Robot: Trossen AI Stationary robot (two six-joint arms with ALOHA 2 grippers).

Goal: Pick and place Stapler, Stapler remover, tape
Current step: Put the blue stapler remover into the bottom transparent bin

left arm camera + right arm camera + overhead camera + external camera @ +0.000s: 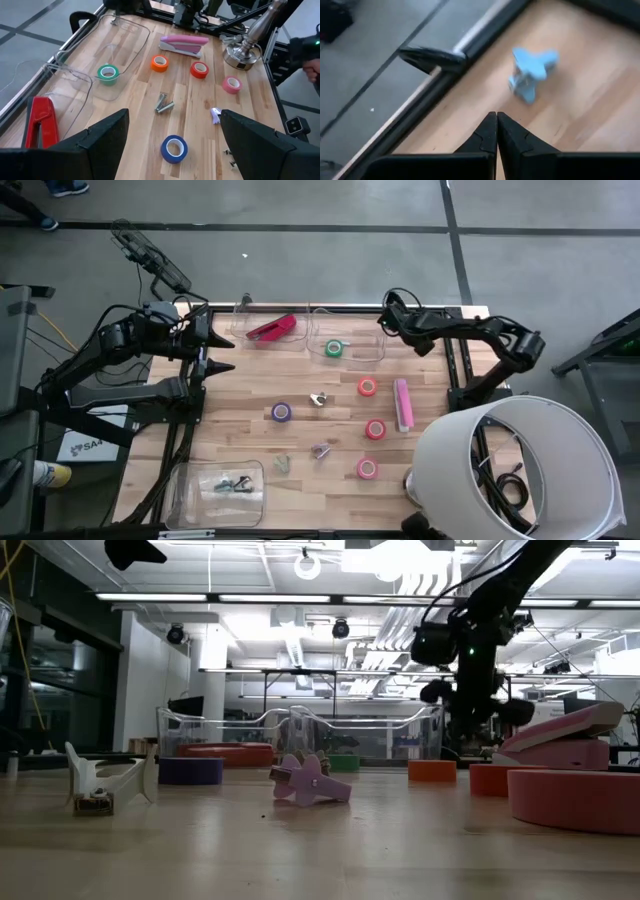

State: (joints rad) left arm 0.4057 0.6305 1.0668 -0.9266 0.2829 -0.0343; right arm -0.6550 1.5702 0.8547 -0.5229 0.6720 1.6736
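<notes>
A red stapler (270, 328) lies in a clear tray (250, 315) at the table's far edge. A green tape (334, 348) lies in the clear tray (372, 345) beside it. On the bare wood lie a pink stapler (402, 404), a purple tape (282, 412), three red-pink tapes (367, 387) (375, 429) (367, 469) and small staple removers (318, 399) (320, 450). My right gripper (386, 320) hangs shut and holding nothing over the far edge, near a blue staple remover (532, 72). My left gripper (225, 355) waits open at the table's left.
A white lamp shade (520, 470) fills the near right corner, and its metal base (242, 50) stands beside the pink stapler. A clear tray (215, 490) with small dark parts sits at the near left. A dark pointed thing (432, 59) lies at the table's edge.
</notes>
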